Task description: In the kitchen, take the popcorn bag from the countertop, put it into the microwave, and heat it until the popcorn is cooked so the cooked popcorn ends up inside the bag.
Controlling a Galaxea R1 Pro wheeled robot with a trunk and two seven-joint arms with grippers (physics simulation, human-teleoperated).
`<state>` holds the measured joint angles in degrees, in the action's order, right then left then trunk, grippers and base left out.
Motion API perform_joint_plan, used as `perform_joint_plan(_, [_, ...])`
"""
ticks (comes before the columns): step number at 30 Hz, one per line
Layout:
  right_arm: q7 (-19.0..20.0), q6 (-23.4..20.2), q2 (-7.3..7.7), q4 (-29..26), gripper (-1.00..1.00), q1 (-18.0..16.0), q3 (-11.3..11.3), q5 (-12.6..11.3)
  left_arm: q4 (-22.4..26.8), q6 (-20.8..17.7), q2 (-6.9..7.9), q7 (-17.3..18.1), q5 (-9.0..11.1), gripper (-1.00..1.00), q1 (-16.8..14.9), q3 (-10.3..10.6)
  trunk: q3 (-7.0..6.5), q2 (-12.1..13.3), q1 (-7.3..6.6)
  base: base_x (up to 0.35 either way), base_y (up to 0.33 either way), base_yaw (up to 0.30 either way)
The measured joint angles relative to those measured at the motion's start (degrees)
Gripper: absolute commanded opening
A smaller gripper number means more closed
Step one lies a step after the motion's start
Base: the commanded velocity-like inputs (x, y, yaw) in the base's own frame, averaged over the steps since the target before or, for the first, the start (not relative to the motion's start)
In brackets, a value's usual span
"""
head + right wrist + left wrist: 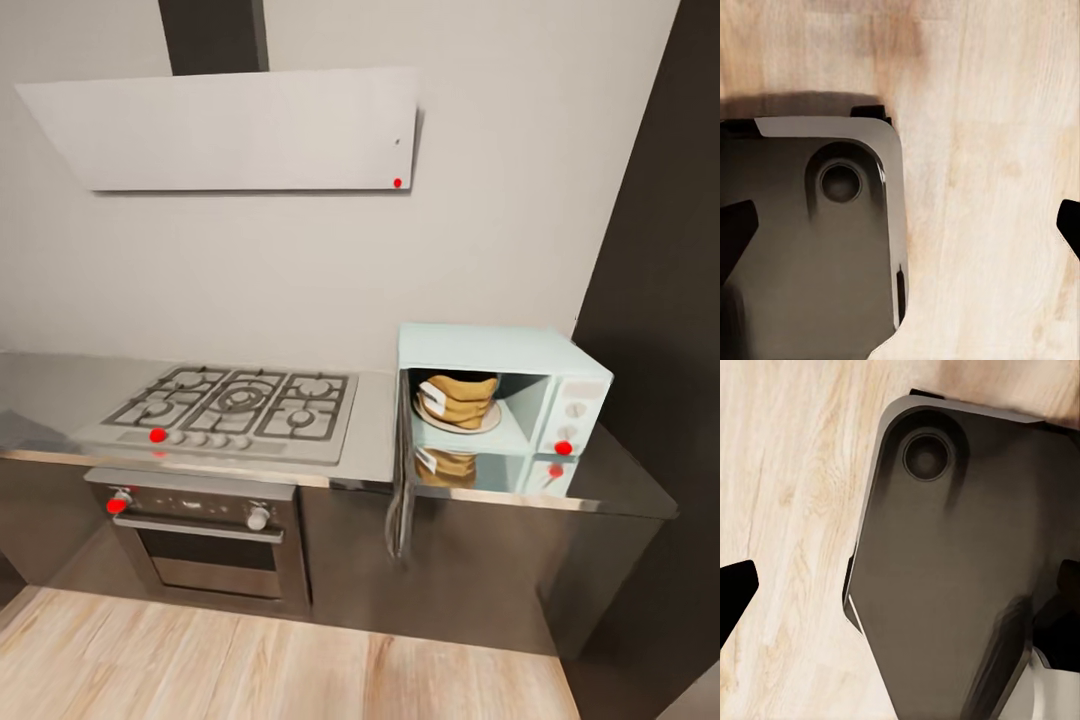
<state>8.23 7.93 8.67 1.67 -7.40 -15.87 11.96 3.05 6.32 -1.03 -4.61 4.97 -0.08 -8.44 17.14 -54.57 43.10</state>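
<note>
Popcorn bag (458, 398) sits inside the microwave (500, 400), on the round white plate (490, 421) in the cooking chamber. The microwave door (402, 470) hangs open, swung out past the front edge of the countertop (380, 420). The microwave stands at the right end of that countertop, just beside the gas hob (235, 405), with the oven (205, 530) under the hob and the flat grey hood (230, 130) on the wall above. Two white knobs and a small red light show on the microwave's right panel.

Both arms hang low, wrists turned so the cameras look straight down at the wood floor (787, 510) and the robot's dark base (945, 570).

The left gripper (904, 592) is spread wide: one dark fingertip (735, 589) shows at one edge of the left wrist view and the other at the opposite edge, nothing between them. The right gripper (904, 225) is spread wide too, its fingertips (735, 232) at opposite edges of the right wrist view, holding nothing.
</note>
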Motion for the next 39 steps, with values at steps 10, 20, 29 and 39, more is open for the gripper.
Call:
perform_joint_plan(10, [0.00, -0.05, 0.00, 0.00, 1.00, 0.00, -0.03, 0.01, 0.04, 0.02, 0.00, -0.08, 0.08, 1.00, 0.00, -0.13, 0.00, 0.01, 0.03, 0.090, -0.093, 0.000])
perform_joint_plan(20, [0.00, 0.01, 0.01, 0.00, 1.00, 0.00, -0.08, 0.01, 13.94, -2.34, 0.14, 0.61, -0.10, 1.00, -0.03, 0.20, -0.01, 0.01, 0.03, 0.000, -0.006, 0.000])
perform_joint_plan(29, [0.00, 0.27, -0.08, 0.00, 1.00, 0.00, 0.01, 0.07, 57.68, -29.92, -2.74, 1.03, 0.12, 1.00, -0.60, 0.41, -0.02, 0.02, 0.03, 0.000, 0.000, 0.000])
perform_joint_plan(39, [0.00, 0.24, -0.02, -0.05, 1.00, 0.00, 0.01, 0.01, 60.79, -33.62, -5.44, 5.22, 9.24, 1.00, -22.56, 0.88, -0.03, 0.02, 0.03, 0.000, 0.000, 0.000])
